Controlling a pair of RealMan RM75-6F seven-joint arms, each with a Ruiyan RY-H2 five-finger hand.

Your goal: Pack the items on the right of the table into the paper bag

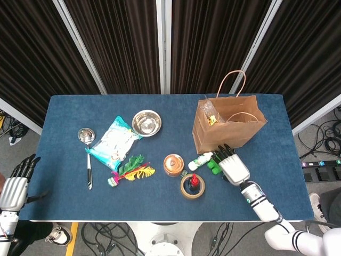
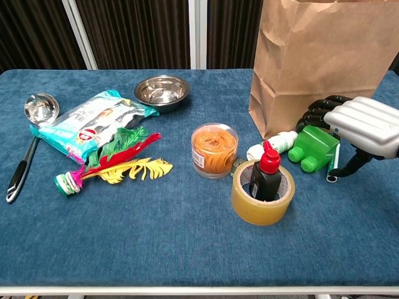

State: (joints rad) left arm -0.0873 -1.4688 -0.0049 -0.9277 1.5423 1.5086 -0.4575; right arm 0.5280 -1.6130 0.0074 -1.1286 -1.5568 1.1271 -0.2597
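Observation:
The brown paper bag (image 1: 230, 127) (image 2: 318, 62) stands upright and open at the right rear, with a packet inside. In front of it lies a green block (image 2: 312, 148) (image 1: 213, 165). My right hand (image 2: 360, 122) (image 1: 232, 165) hovers over the block's right side; its dark fingers (image 2: 317, 112) arch over the block's top and the thumb points down beside a green-and-white pen (image 2: 333, 163). It holds nothing. A white bottle (image 2: 272, 144) lies left of the block. A red-capped black bottle (image 2: 265, 169) stands inside a tape roll (image 2: 262, 198). My left hand (image 1: 14, 185) hangs off the table's left edge, fingers apart.
An orange-filled clear jar (image 2: 214, 149) stands left of the tape roll. On the left half lie coloured feathers (image 2: 121, 159), a snack bag (image 2: 87, 124), a steel bowl (image 2: 161, 91) and a ladle (image 2: 28, 134). The blue table (image 2: 156, 237) is bare at the front.

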